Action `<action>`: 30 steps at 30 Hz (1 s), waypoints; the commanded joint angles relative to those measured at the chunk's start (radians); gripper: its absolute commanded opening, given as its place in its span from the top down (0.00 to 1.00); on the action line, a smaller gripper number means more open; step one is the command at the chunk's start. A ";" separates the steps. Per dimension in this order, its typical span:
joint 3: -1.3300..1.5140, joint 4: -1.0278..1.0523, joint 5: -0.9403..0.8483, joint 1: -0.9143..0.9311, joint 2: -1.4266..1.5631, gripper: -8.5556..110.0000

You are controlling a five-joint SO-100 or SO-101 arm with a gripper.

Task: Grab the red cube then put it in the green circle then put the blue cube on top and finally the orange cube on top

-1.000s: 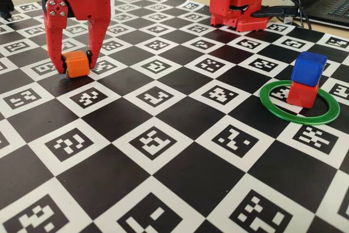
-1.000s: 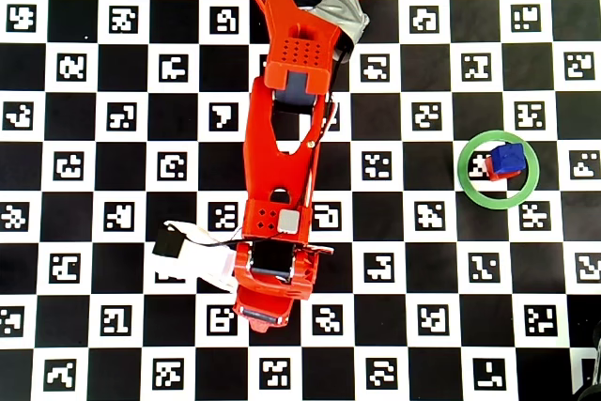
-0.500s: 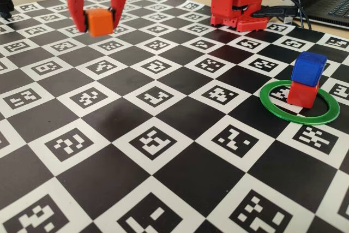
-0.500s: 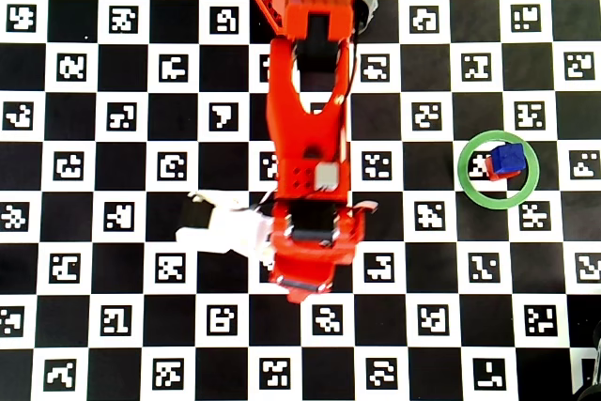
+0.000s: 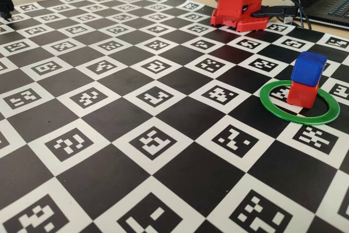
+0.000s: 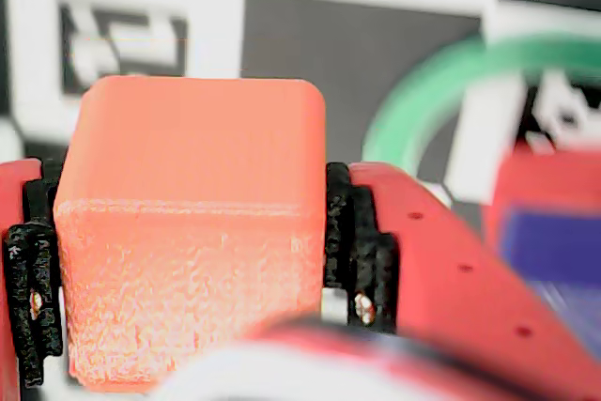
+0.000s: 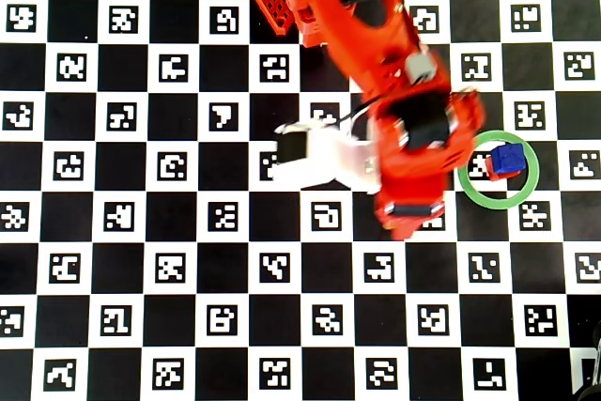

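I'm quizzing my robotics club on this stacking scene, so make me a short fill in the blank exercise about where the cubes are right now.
1. In the wrist view, the gripper is shut on the ______ cube.
2. In the fixed view, the blue cube sits on top of the ______ cube.
3. That two-cube stack stands inside the green ______.
4. In the overhead view, the arm reaches toward the ______ side of the picture, where the ring lies.

Missing words: orange; red; circle; right

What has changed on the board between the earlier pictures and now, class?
The arm lifted the orange cube off the board and swung it toward the green circle; its jaws kept hold of it. The blue cube stayed on the red cube inside the circle.
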 commanded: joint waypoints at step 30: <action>-0.011 -0.078 0.132 -0.383 -0.092 0.81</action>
